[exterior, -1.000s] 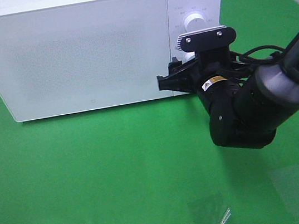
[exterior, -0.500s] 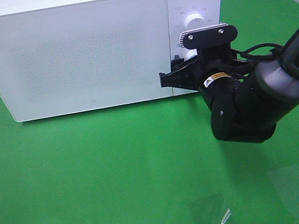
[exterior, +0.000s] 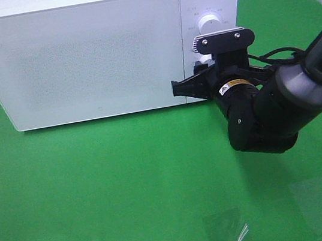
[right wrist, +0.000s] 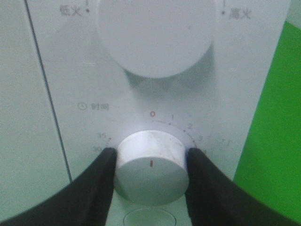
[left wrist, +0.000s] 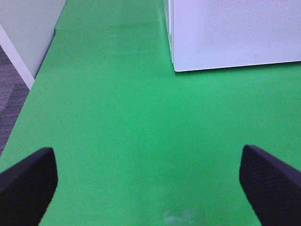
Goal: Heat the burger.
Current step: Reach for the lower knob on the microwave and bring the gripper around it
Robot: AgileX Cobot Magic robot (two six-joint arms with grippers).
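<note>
The burger is out of view. A white microwave stands at the back of the green table, its door closed. My right gripper is at the control panel. In the right wrist view its two black fingers press against both sides of the lower white timer knob, so my right gripper is shut on that knob. The knob's red mark points straight up. My left gripper hangs open over bare green cloth, near the microwave's left corner, with nothing between its fingers.
A larger white power knob sits above the timer knob on the panel. Green cloth covers the table in front of the microwave. The left wrist view shows the table's edge with grey floor beyond it.
My right gripper's fingers have closed in onto the timer knob. The right arm shifted only slightly at the panel. The microwave door stays closed.
</note>
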